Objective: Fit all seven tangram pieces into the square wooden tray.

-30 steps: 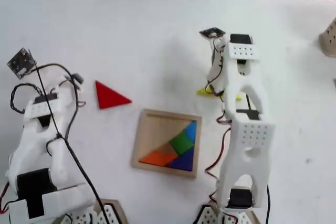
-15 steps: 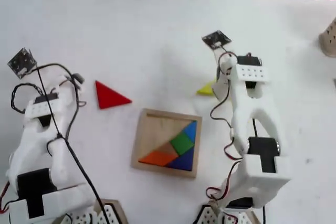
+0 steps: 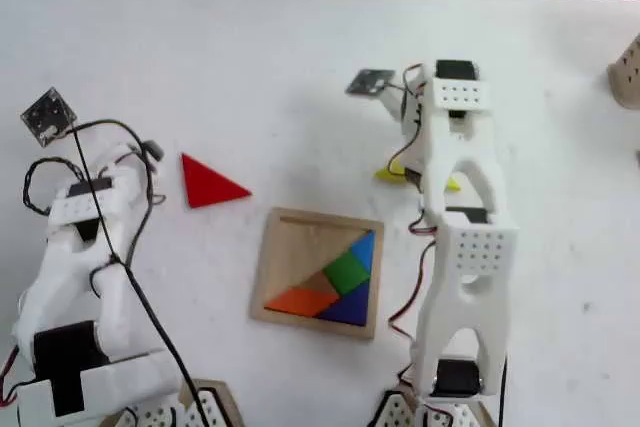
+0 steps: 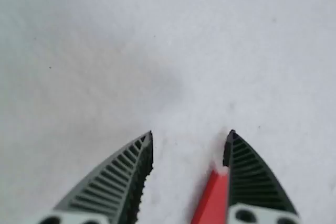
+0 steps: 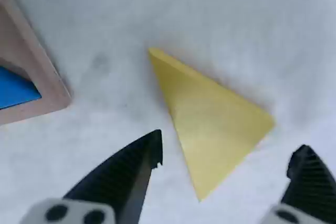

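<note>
Yellow triangle (image 5: 210, 124) flat on the white desk (image 3: 300, 67) near the wooden tray (image 3: 318, 216), framed by the spread fingers of the right gripper (image 5: 231, 145); left gripper (image 4: 190, 135) likewise parted, red triangle (image 4: 210, 203) beside one finger.

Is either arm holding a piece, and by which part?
Nothing is held. Right gripper: jaws open over the yellow triangle; left gripper: jaws open by the red triangle.

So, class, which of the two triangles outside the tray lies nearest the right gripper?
The yellow triangle, lying right at the right gripper; the red triangle is on the far side of the tray.
</note>
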Robot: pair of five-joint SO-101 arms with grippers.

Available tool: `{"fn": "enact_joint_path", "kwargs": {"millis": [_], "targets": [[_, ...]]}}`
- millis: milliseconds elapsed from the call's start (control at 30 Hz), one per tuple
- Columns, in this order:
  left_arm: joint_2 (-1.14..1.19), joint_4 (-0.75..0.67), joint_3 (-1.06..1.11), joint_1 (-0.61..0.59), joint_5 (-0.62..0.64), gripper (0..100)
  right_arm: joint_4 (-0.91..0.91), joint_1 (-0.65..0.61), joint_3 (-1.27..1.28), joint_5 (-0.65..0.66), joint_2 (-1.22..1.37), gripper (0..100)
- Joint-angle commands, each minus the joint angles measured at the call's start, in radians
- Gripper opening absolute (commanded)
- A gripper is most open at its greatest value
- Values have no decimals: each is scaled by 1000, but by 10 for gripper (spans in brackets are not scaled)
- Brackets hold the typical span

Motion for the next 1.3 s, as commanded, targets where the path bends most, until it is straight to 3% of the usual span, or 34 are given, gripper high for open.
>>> {"fn": "enact_joint_path", "kwargs": {"millis": [0, 467, 767, 967, 1067, 1233, 1267], "targets": [[-39, -21, -2, 13, -12, 229, 36, -18, -193, 49, 64, 385], [-39, -21, -8, 13, -14, 229, 36, 10, -227, 126, 150, 384], [-39, -21, -8, 13, -14, 229, 31, 7, -49, 226, 90, 383], [-39, -21, -6, 15, -14, 229, 30, 19, -51, 222, 96, 375], [-39, -21, -6, 15, -14, 229, 30, 16, -51, 219, 93, 285], [-39, -21, -6, 15, -14, 229, 30, 4, -51, 218, 87, 19], [-39, -21, -6, 15, -14, 229, 30, 4, -51, 218, 87, 11]]}}
